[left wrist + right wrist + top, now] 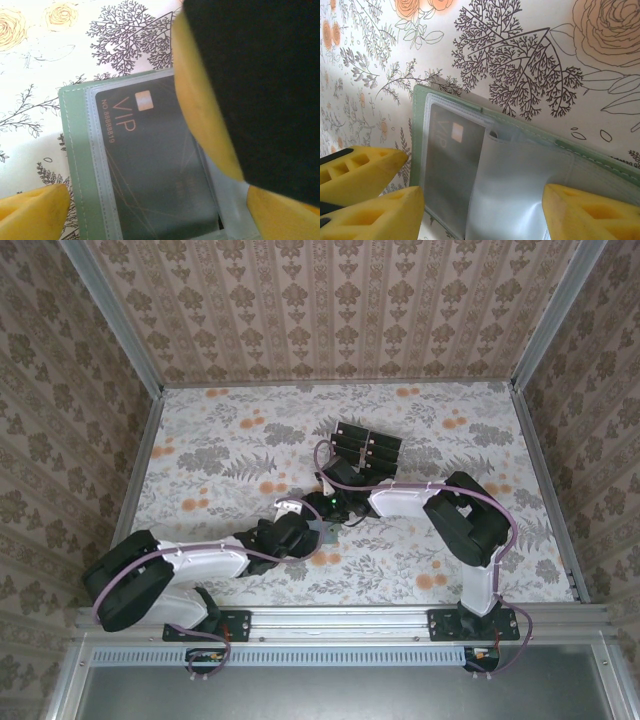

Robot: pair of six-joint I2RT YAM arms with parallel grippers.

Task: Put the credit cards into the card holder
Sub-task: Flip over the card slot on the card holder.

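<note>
Yellow and blurred, a black-backed finger pad (200, 110) looms right up against the left wrist lens. Under it lies the small flat sage-green card holder (75, 150), lying open on the floral tablecloth (35, 65). Through its clear window we can read a glossy black credit card (155, 165), gold VIP lettering and a chip, tucked into a pocket. The left gripper (160, 215) is spread wide, a yellow tip at each lower corner, straddling the holder and pinching nothing. Over to the right wrist view, which gives a fuller look at a loose clear plastic sleeve (520, 185) curling up over the holder's middle. The right gripper (482, 212) has its tips well apart on either side of that sleeve; gripping or just hovering, I can't tell. The overhead view adds the wider picture: both arms meet at mid-table, and just beyond them sits a cluster of matching black cards (365, 447).
</note>
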